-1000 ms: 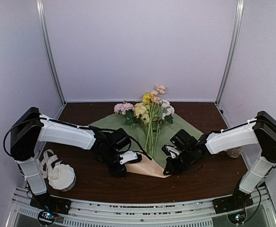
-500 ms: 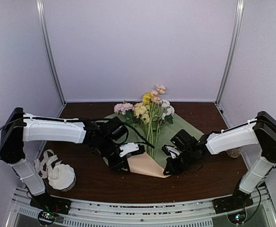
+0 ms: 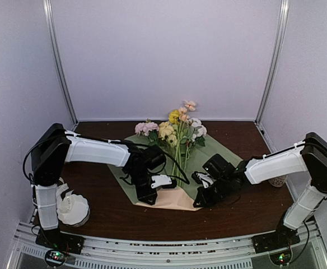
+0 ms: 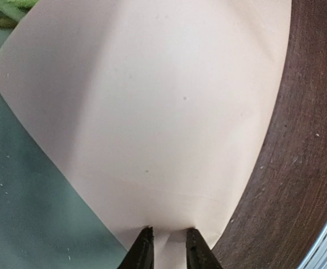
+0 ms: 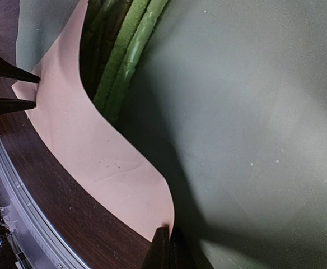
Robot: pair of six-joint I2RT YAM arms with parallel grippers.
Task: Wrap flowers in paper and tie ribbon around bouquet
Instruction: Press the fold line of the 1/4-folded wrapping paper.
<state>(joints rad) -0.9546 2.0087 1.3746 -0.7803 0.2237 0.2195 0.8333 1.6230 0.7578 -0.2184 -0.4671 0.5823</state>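
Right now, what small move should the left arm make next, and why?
Probably close the left tool: its fingers straddle the edge of the peach paper with a gap between them, while the right tool already pinches another corner near the flowers.

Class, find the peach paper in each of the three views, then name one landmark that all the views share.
Top external: the peach paper lies at low centre, below the flowers.
Left wrist: it fills most of the picture.
Right wrist: it is a curved band running from upper left to bottom centre.
Shared landmark: the green paper bordering it, at lower left in the left wrist view and at right in the right wrist view.
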